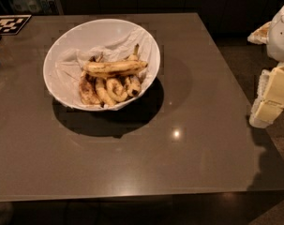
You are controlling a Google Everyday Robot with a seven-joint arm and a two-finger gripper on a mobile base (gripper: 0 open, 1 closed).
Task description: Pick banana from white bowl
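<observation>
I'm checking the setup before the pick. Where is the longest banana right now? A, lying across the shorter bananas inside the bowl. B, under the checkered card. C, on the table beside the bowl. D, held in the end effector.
A: the banana lies across the shorter bananas in the white bowl, while the end effector is off by the right edge of the table, apart from it.
</observation>
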